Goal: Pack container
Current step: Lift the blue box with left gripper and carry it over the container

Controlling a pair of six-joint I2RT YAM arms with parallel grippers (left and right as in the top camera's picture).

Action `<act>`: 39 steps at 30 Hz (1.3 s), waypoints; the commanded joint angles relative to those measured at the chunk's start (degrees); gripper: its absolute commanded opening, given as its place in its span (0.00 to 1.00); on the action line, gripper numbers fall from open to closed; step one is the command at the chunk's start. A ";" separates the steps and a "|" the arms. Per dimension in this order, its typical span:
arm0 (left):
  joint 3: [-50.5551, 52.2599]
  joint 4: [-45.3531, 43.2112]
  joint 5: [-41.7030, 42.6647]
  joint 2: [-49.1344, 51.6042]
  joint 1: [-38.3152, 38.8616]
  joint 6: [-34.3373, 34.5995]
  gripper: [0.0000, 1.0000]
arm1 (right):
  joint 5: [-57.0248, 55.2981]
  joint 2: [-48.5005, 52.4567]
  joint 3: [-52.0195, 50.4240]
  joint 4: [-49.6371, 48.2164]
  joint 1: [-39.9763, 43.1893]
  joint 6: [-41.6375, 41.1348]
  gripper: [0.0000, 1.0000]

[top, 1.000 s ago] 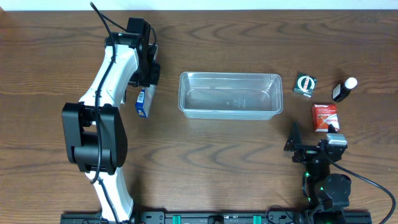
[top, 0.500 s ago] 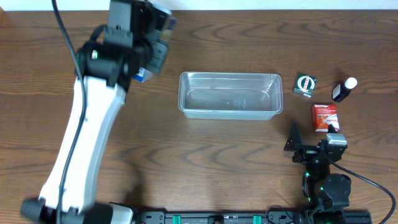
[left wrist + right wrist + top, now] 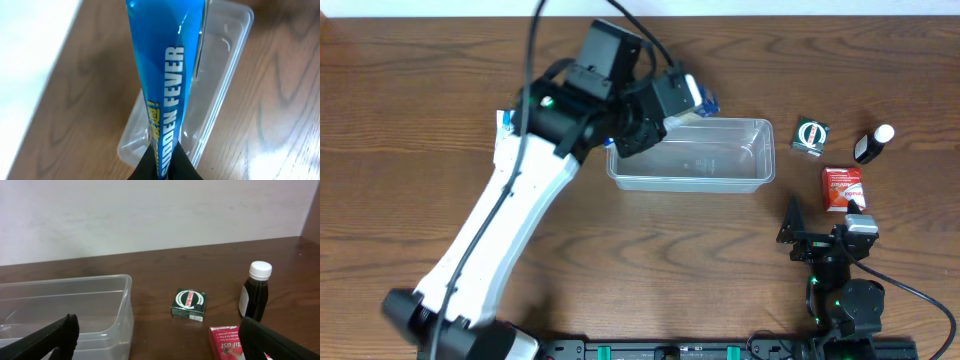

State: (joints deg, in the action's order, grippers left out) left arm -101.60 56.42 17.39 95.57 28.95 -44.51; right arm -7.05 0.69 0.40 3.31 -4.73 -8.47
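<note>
The container (image 3: 720, 158) is a clear plastic tub in the middle of the table, with nothing inside. My left gripper (image 3: 688, 98) hangs over its back left corner, shut on a blue packet (image 3: 706, 101). In the left wrist view the blue packet (image 3: 165, 85), printed with white letters, is pinched between the black fingers (image 3: 150, 167), and the container (image 3: 227, 60) lies below it. My right gripper (image 3: 820, 235) rests open near the front right edge. In the right wrist view its fingers (image 3: 55, 335) stand wide apart with nothing between them, beside the container (image 3: 75, 305).
Right of the tub lie a green box (image 3: 811, 134), a dark bottle with a white cap (image 3: 873, 144) and a red box (image 3: 842, 187). The right wrist view shows the green box (image 3: 189, 304), bottle (image 3: 256, 291) and red box (image 3: 227, 342).
My left arm has lifted the blue packet from the table left of the tub and swung it right, over the tub's left end. The right arm has not moved.
</note>
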 commanded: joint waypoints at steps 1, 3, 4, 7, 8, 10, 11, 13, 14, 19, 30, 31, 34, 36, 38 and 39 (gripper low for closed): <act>0.50 -0.17 2.58 4.04 0.13 -5.22 0.06 | 0.20 -0.37 -0.09 0.22 0.70 0.61 0.99; 0.50 -0.20 2.56 6.25 0.13 -7.19 0.06 | 0.20 -0.37 -0.09 0.22 0.70 0.61 0.99; 0.50 -0.28 2.56 7.10 0.11 -7.98 0.06 | 0.20 -0.37 -0.09 0.22 0.70 0.61 0.99; 0.50 -1.07 2.56 9.38 0.11 -8.44 0.06 | 0.20 -0.37 -0.09 0.22 0.70 0.61 0.99; 0.50 -1.33 2.54 9.97 0.11 -8.46 0.06 | 0.20 -0.37 -0.09 0.22 0.70 0.61 0.99; 0.50 -1.62 2.56 11.13 0.11 -9.66 0.06 | 0.20 -0.37 -0.09 0.22 0.70 0.61 0.99; 0.50 -1.68 2.56 11.67 0.11 -10.03 0.06 | 0.17 -0.37 -0.09 0.22 0.70 0.61 0.99; 0.50 -1.73 2.56 12.66 0.13 -10.64 0.06 | 0.20 -0.37 -0.09 0.22 0.70 0.61 0.99; 0.50 -1.70 2.56 12.98 0.13 -11.17 0.06 | 0.20 -0.37 -0.09 0.22 0.70 0.61 0.99; 0.50 -1.99 2.54 15.02 0.11 -12.68 0.05 | 0.20 -0.37 -0.09 0.22 0.70 0.61 0.99; 0.50 -4.15 1.55 17.27 0.11 -16.37 0.06 | 0.20 -0.37 -0.09 0.22 0.70 0.61 0.99; 0.50 -4.35 0.55 17.27 0.11 -16.35 0.06 | 0.20 -0.37 -0.09 0.22 0.70 0.61 0.99; 0.50 -4.52 -2.19 17.29 0.11 -16.35 0.06 | 0.20 -0.37 -0.09 0.22 0.70 0.61 0.99; 0.50 -4.50 -2.49 17.29 0.07 -16.35 0.06 | 0.20 -0.37 -0.09 0.22 0.70 0.61 0.99; 0.50 -4.50 -2.49 17.29 0.07 -16.33 0.06 | 0.20 -0.37 -0.09 0.22 0.70 0.61 0.99; 0.50 -4.50 -2.49 17.29 0.07 -16.33 0.06 | 0.20 -0.37 -0.09 0.22 0.70 0.61 0.99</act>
State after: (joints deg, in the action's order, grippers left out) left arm -100.95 52.05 15.86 112.53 28.99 -60.07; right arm -7.05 0.67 0.40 3.31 -4.73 -8.49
